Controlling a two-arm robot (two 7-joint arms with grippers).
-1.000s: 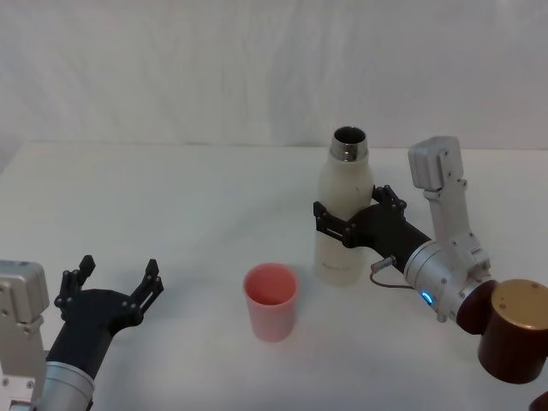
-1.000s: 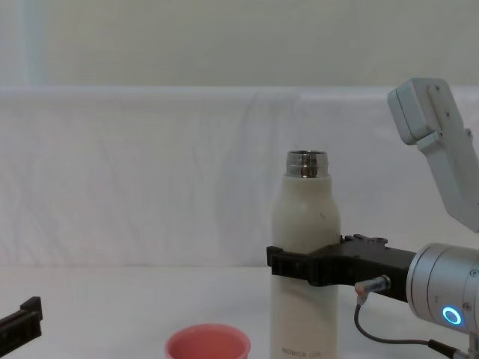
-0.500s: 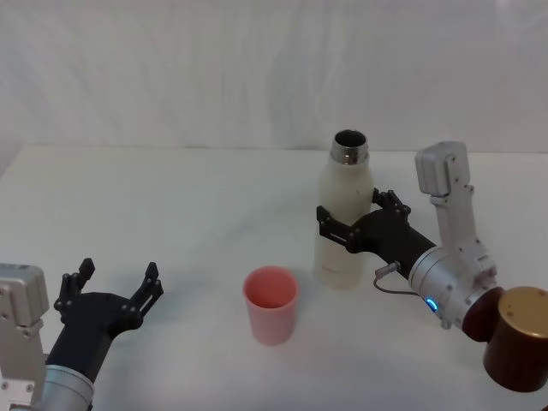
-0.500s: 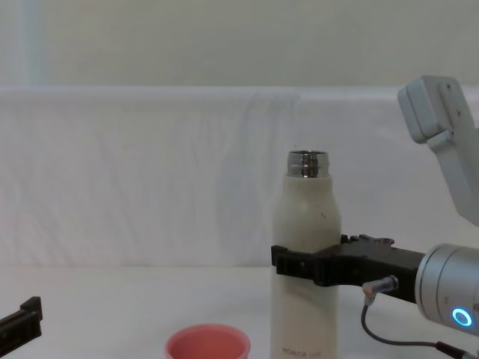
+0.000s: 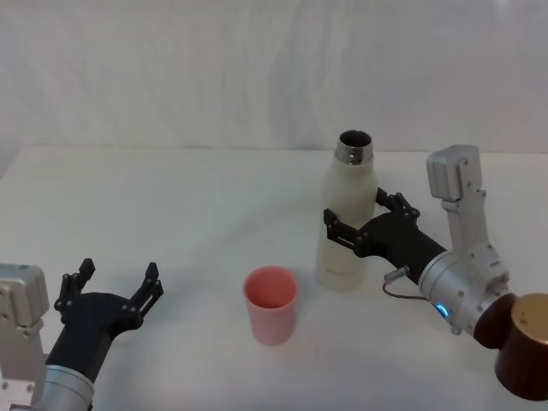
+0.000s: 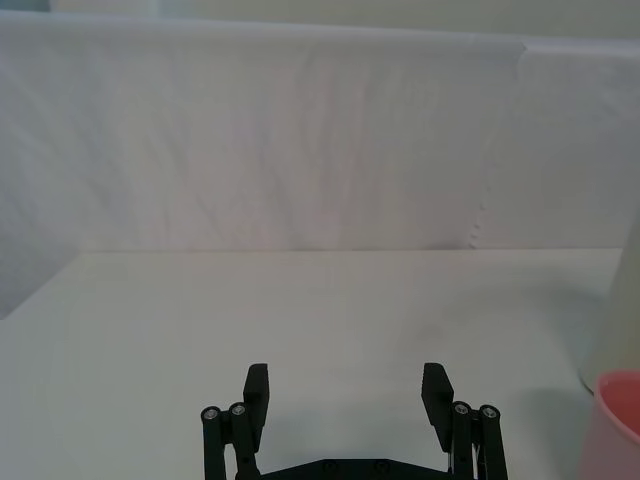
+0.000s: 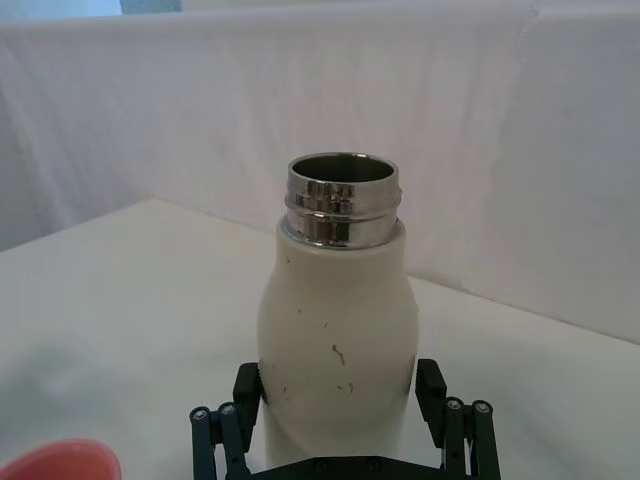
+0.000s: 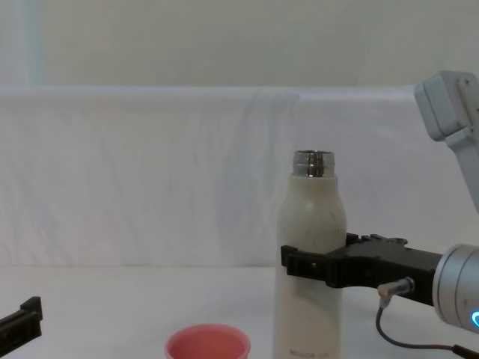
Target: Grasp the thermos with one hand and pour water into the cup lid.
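The cream-white thermos [image 5: 345,224] stands upright on the white table, its steel neck open at the top. My right gripper [image 5: 355,210] is open around its middle, a black finger on each side; the right wrist view shows the fingers [image 7: 249,388] not closed on the thermos [image 7: 336,330]. From the chest, the thermos [image 8: 310,247] is seen side-on with the right gripper [image 8: 310,262] across it. The pink cup lid [image 5: 271,297] sits to the left of and nearer than the thermos, and looks empty. My left gripper [image 5: 120,271] rests open at the near left, well away from both.
A white cloth backdrop [image 5: 257,68] closes off the far side of the table. The brown rounded end of my right arm [image 5: 527,347] sits at the near right. Open tabletop [image 5: 188,205] lies between the left gripper and the cup lid [image 6: 620,425].
The right gripper and the thermos between its fingers have shifted a little to the right together. The cup lid and the left gripper have not moved.
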